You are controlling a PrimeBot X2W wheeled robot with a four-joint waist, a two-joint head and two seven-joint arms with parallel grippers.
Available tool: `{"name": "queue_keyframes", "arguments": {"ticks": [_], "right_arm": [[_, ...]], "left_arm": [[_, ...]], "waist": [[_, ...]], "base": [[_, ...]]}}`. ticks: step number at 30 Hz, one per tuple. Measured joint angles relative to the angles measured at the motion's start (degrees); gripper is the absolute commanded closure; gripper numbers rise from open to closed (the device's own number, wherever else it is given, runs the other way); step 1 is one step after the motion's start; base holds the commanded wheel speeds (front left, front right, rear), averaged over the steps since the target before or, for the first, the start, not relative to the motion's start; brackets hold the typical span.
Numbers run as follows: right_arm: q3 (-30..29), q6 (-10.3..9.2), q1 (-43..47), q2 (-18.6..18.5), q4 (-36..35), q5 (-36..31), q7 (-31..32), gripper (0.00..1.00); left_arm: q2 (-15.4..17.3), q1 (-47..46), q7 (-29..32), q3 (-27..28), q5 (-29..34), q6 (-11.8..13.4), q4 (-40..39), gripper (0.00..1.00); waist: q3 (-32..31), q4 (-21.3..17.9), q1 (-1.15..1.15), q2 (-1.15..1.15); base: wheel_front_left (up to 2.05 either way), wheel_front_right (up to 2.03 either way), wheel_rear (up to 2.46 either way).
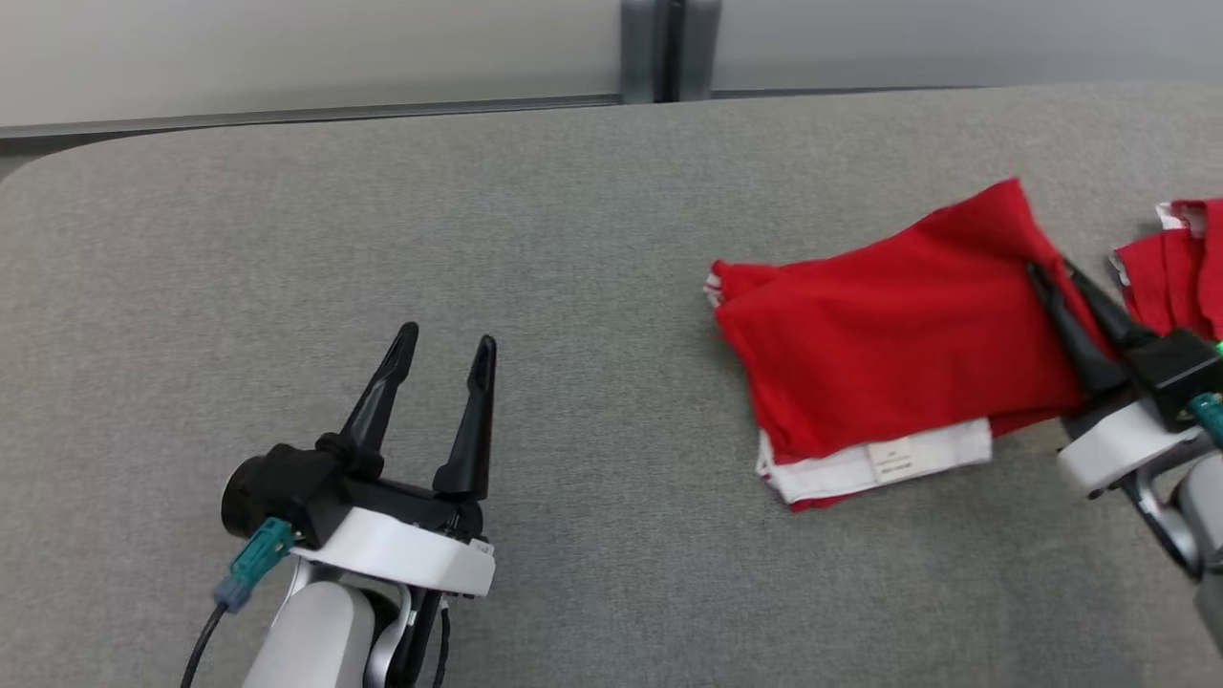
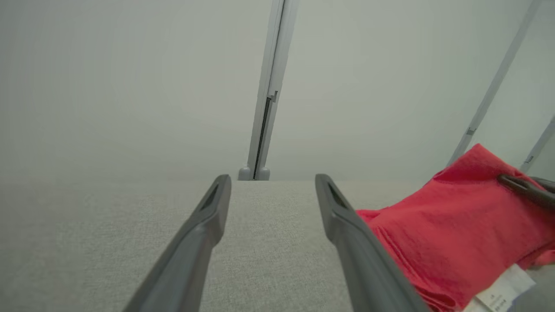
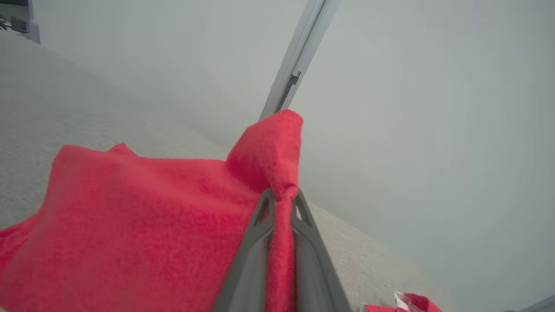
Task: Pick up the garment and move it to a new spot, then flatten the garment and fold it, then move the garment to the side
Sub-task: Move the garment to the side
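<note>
On grey felt-like table [image 1: 478, 191], right fingers [image 3: 251, 264] pinch the folded red garment [image 1: 898, 354]; left fingers [image 1: 380, 392] spread wide.

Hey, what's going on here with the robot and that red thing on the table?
A two-armed robot is working on a folded red garment with its right side lifted off a grey table. Its right claw is shut on the garment's right edge, with cloth pinched between the fingers. The left claw is open over bare table, apart from the garment. Another red piece of clothing lies further right.
</note>
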Motion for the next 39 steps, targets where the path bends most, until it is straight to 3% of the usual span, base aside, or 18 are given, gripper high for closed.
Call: {"name": "queue_keyframes", "arguments": {"ticks": [6,11,19,26,32,33,34,35,39], "right_arm": [[3.6,0.0,-5.44,-10.32,-2.05,0.01,0.02,1.0],[2.58,0.0,-10.47,-16.79,0.26,2.12,0.05,1.0],[-1.94,0.0,-16.16,-19.85,6.93,1.58,0.02,1.0],[-6.75,0.01,-19.59,-19.49,14.55,-1.22,2.12,1.0],[-12.95,0.01,-21.8,-16.6,18.7,-5.52,2.52,1.0],[-13.48,0.01,-21.9,-16.42,19.14,-5.92,2.43,0.8],[-14.22,0.01,-22.11,-16.29,19.68,-6.22,2.37,0.51],[-14.22,0.01,-22.11,-16.29,19.68,-6.22,2.37,0.0],[-15.3,0.0,-22.56,-14.78,22.16,-6.1,3.54,0.0]], "left_arm": [[-0.07,-4.05,-0.01,-1.27,3.26,-0.34,-1.27,0.0],[0.07,-7.88,-0.01,-1.66,7.54,-0.79,-2.57,0.0],[1.45,-11.61,-0.02,-0.27,9.04,-1.08,-3.93,0.0],[1.72,-12.74,-0.01,-0.67,9.39,-1.37,-3.6,0.0],[1.99,-13.51,-0.03,-0.57,9.33,-1.38,-3.76,0.0],[1.99,-13.59,-0.03,-0.6,9.29,-1.4,-3.78,0.0],[1.99,-13.65,-0.03,-0.67,9.23,-1.4,-3.78,0.0],[1.99,-13.65,-0.03,-0.67,9.23,-1.4,-3.78,0.0],[1.9,-13.75,-0.04,-0.82,8.92,-1.4,-3.46,0.0]], "waist": [[3.81,-4.48,0.0,0.0],[8.46,-7.8,0.0,0.0],[15.94,-11.44,0.0,0.0],[20.18,-12.15,0.0,0.0],[22.17,-11.23,0.0,0.0],[22.33,-11.11,0.0,0.0],[22.44,-10.96,0.0,0.0],[22.44,-10.96,0.0,0.0],[22.34,-10.42,0.0,0.0]], "base": [[0.0,0.0,0.0],[0.0,0.0,0.0],[0.0,0.0,0.0],[0.0,0.0,0.0],[0.0,0.0,0.0],[0.0,0.0,0.0],[0.0,0.0,0.0],[0.0,0.0,0.0],[0.0,0.0,0.0]]}}
